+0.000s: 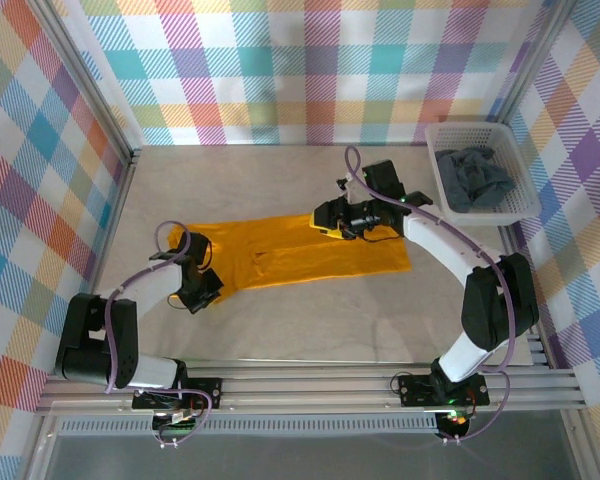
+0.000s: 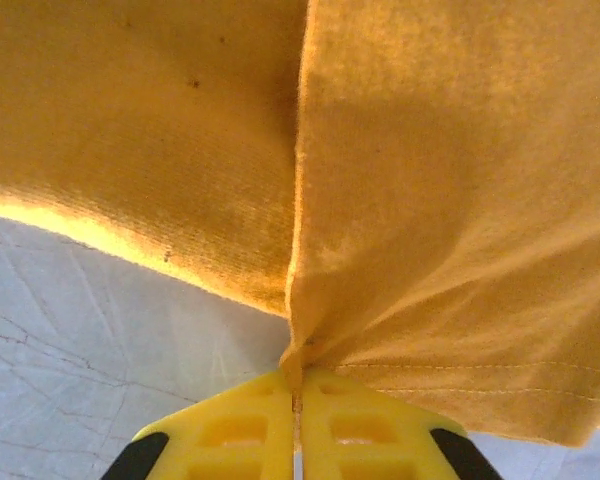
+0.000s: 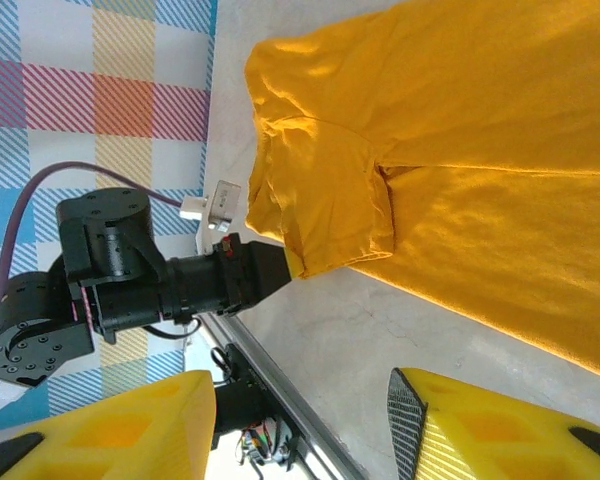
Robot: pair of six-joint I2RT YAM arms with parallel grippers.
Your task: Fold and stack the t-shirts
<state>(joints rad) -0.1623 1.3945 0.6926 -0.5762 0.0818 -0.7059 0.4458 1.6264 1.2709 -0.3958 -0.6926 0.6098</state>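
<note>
A mustard-orange t-shirt lies spread across the middle of the table. My left gripper is at its near left end. In the left wrist view its yellow fingers are pressed together with a pinch of the orange t-shirt between them. My right gripper hovers over the shirt's far edge. Its fingers stand apart with nothing between them, above bare table beside the orange t-shirt. The dark slate-grey t-shirt lies crumpled in the basket.
The white lattice basket stands at the back right corner. Checked walls close in the back and both sides. A metal rail runs along the near edge. The left arm's wrist shows in the right wrist view.
</note>
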